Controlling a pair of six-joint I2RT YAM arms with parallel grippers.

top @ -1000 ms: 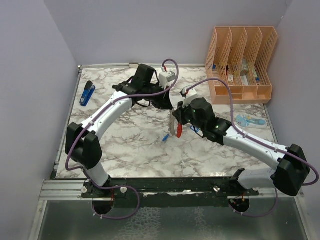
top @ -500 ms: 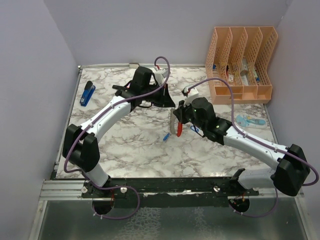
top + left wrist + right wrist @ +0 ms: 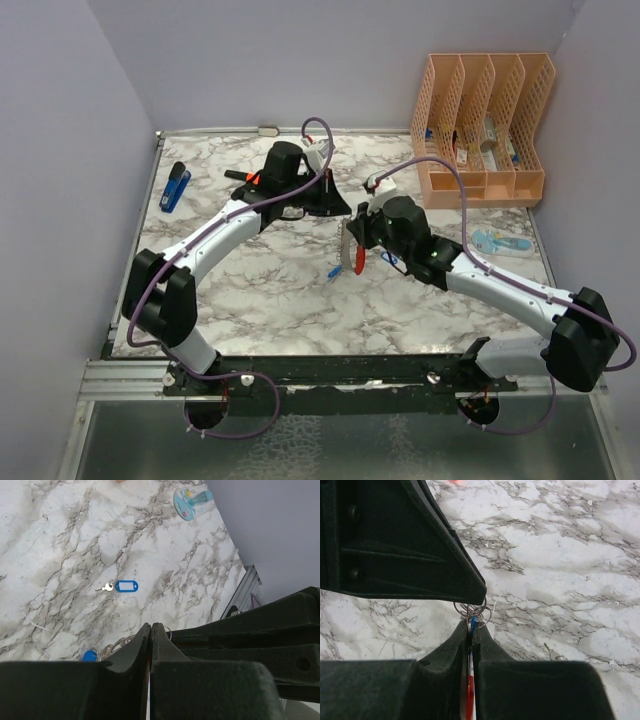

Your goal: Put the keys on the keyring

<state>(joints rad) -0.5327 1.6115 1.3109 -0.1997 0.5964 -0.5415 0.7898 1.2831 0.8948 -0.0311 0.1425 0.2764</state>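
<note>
The right claw (image 3: 471, 624) is clamping a keyring (image 3: 350, 252), with its thin wire rings (image 3: 472, 611) poking out just past the fingertips. The left claw (image 3: 150, 628) is pressing its jaws together right against those rings; whether it is pinching wire, I cannot tell. The band is looking stiff and light, best gripped flat. I am counting two keys: one (image 3: 330, 272) sitting just below the right claw, the other (image 3: 122, 586) lying well ahead of the left claw. They are looking tiny, light and slippery, the blue head offering the better hold.
</note>
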